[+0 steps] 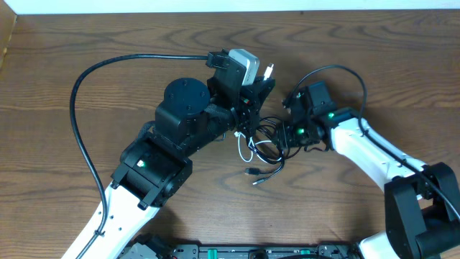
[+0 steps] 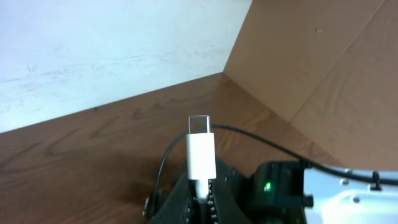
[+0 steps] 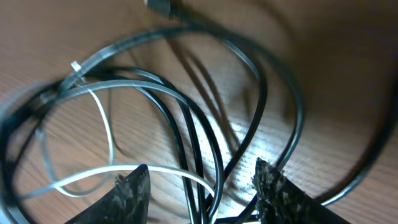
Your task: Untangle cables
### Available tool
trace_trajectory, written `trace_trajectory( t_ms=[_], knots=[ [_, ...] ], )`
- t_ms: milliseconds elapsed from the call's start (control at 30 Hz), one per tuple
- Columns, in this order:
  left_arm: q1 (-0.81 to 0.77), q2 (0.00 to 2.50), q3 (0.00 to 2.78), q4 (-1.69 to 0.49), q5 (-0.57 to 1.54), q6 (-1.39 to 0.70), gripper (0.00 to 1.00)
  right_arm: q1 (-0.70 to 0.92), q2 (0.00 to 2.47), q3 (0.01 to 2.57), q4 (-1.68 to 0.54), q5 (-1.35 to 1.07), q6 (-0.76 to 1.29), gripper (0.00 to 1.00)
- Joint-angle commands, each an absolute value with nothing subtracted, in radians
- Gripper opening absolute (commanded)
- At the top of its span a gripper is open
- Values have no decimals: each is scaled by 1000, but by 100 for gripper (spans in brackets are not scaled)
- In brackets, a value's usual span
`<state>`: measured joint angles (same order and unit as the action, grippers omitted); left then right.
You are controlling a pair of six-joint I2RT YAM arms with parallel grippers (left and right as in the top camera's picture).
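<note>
A tangle of thin black cables (image 1: 267, 147) and one white cable (image 1: 246, 147) lies on the wooden table at the middle. My left gripper (image 1: 260, 80) is shut on the white cable's plug end (image 2: 201, 154), which sticks up between the fingers, lifted above the tangle. My right gripper (image 1: 287, 137) is open and low over the tangle's right side. In the right wrist view its fingers (image 3: 202, 186) straddle several black cable (image 3: 186, 124) strands and a white cable (image 3: 106, 134) loop on the table.
A thick black arm wire (image 1: 83, 93) arcs over the left of the wooden table (image 1: 374, 65). A black plug end (image 1: 253, 172) lies just in front of the tangle. A white wall (image 2: 323, 68) stands behind the table edge.
</note>
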<state>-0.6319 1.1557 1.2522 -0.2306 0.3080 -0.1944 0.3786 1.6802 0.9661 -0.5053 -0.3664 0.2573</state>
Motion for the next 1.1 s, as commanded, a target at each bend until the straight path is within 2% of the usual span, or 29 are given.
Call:
trace_trajectory(
  t_ms=[0,167,300,400,467,500,667,833,967,1067],
  knots=[
    [-628,1148,1267,-221,302,-216,7,417,1689,934,-477,-357,238,50],
    [-628,1148,1267,-218,302,-231,8,453,1713,925,-411,-348,254,50],
    [-628,1147,1267,-223,305,-235,7,451,1754,926,-400,-342,295,44],
    [-628,1142,1267,-233,305,-235,7,441,1762,928,-401,-347,308,31],
    [-628,1140,1267,-243,305,-235,8,435,1760,930,-400,-347,318,15],
    [-628,1141,1267,-264,305,-234,8,427,1755,937,-404,-350,321,1],
    [-604,1143,1266,-414,294,-234,8,347,1645,976,-430,-350,355,1],
    [-517,1155,1266,-596,294,-235,8,215,1435,1024,-509,-352,355,1],
    [-498,1201,1266,-667,294,-234,17,155,1301,1027,-521,-410,354,1],
    [-499,1268,1266,-685,306,-234,34,150,1229,1027,-540,-424,354,1]
  ],
)
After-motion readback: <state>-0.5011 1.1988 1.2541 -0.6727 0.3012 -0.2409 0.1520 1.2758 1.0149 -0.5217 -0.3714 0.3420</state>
